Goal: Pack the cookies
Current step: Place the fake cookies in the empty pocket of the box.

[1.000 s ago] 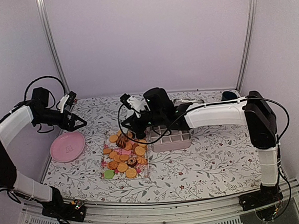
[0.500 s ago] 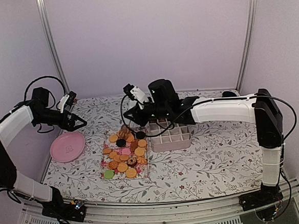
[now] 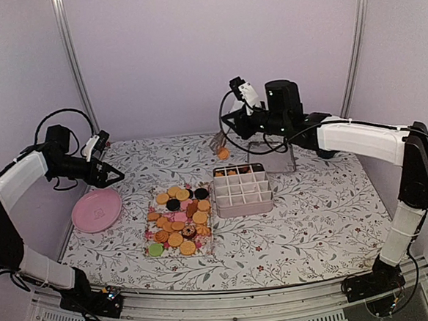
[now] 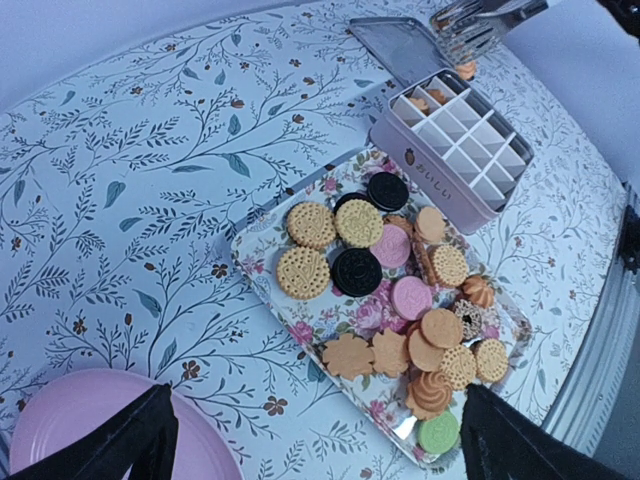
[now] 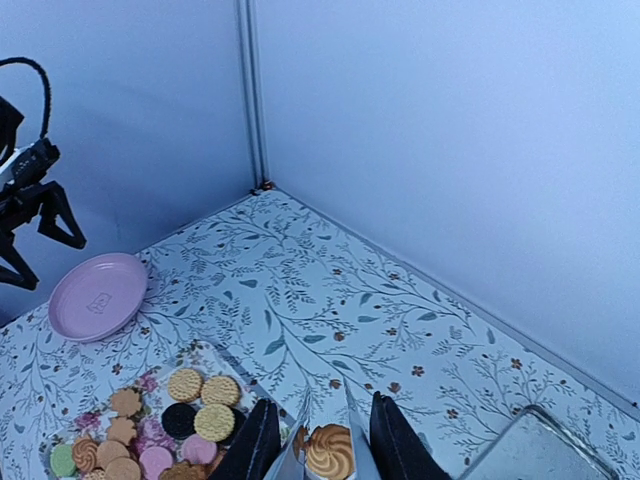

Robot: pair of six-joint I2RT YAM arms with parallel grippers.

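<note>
The cookies [image 3: 178,220] lie in a heap on a floral tray [image 3: 155,238], mostly orange-tan with some black, pink and one green [image 4: 438,433]. My right gripper [image 3: 232,127] is raised behind the pink compartment box [image 3: 243,199] and is shut on metal tongs [image 5: 352,440]. The tongs pinch an orange swirl cookie [image 5: 330,452], hanging just beyond the box's back left corner [image 3: 223,154]. A few cookies sit in the box's back cells [image 4: 432,96]. My left gripper [image 3: 112,176] hovers open and empty, above the pink plate's far edge [image 4: 322,452].
A pink plate [image 3: 97,210] lies left of the tray. The box's metal lid [image 4: 392,45] lies behind the box. Walls and frame posts close in the back and both sides.
My right arm has risen from the tray and swung right and back, carrying the tongs and the swirl cookie. The left arm has not moved.
</note>
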